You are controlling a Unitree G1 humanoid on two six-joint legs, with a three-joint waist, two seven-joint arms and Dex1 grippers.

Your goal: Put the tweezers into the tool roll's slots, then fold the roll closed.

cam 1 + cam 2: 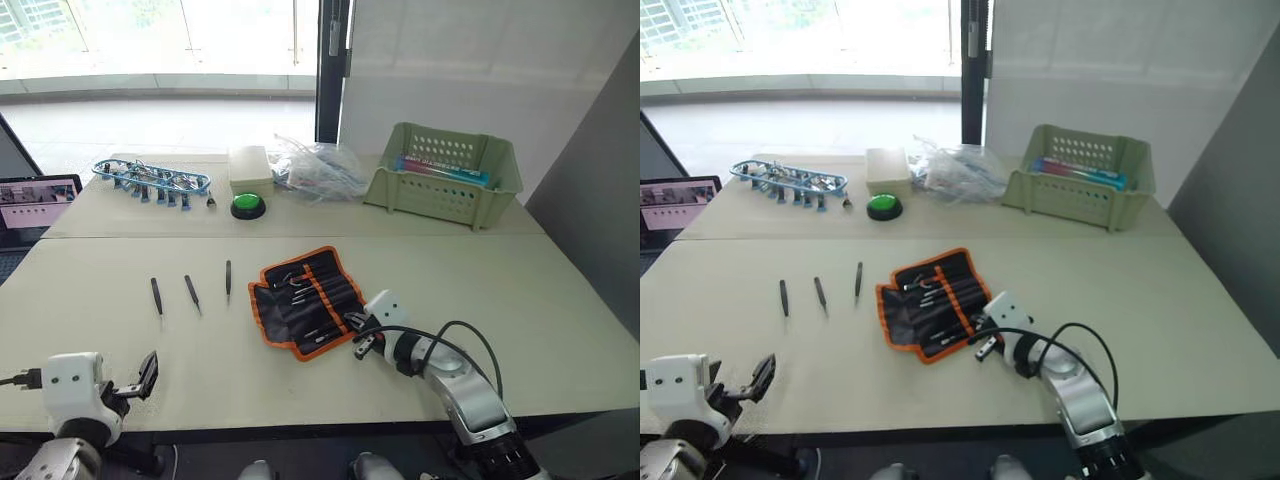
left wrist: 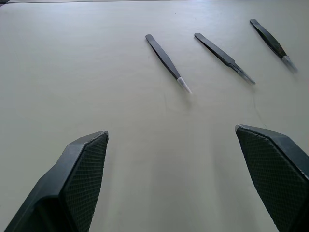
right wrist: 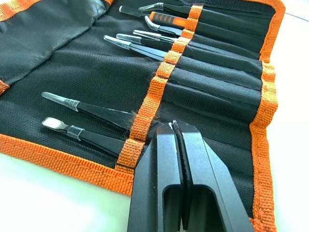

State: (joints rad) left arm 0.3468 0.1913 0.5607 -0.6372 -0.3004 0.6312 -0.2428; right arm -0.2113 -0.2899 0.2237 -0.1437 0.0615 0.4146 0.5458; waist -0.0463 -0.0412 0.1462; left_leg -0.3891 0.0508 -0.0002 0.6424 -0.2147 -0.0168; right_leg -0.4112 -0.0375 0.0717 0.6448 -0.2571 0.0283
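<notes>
Three loose tweezers lie in a row on the table, just left of the open tool roll. Each has its long axis running roughly away from the robot, tips toward it. They sit ahead of the left gripper and a little to its right. That gripper is spread wide and empty above bare tabletop, near the front edge. In the left wrist view the nearest of the three lies between the lines of the two fingers, further out. So the left arm is clearly the nearer one for the next pick, and it would need to reach forward.

The right gripper is pressed closed on nothing. It rests at the roll's near right corner, touching or just above the orange trim. The right wrist view shows several tools already seated in the slots, tips pointing out past the orange band. Some are probably the other tweezers, though I cannot tell them apart from what else the roll carries. The roll lies flat and unfolded.

No brand, label or writing on the roll or tweezers can be read
</notes>
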